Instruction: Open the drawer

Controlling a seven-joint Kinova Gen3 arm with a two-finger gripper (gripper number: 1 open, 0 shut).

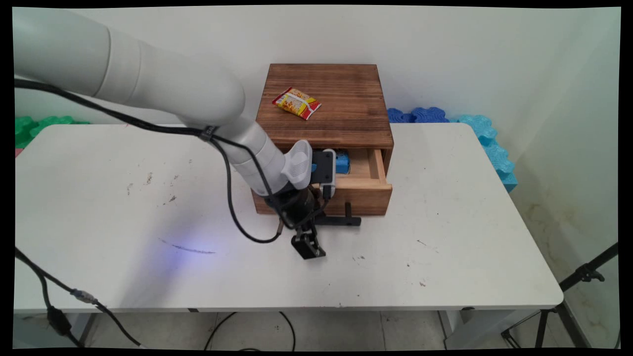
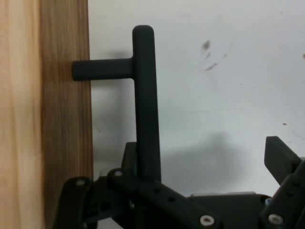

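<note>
In the main view, the gripper (image 1: 307, 247) is held low over the white table (image 1: 445, 237), just in front of the wooden box (image 1: 326, 99). The drawer (image 1: 368, 185) is seen partly pulled out, with a blue object (image 1: 342, 162) inside. Its black T-shaped handle (image 1: 341, 221) is just beside the gripper. A snack packet (image 1: 296, 103) is laid on the box's top.

In the hand view, the fingers (image 2: 279, 160) are spread wide apart and nothing is gripped. The handle (image 2: 145, 105) is found close against the one finger, well apart from the other, projecting from the drawer front (image 2: 64, 119).
</note>
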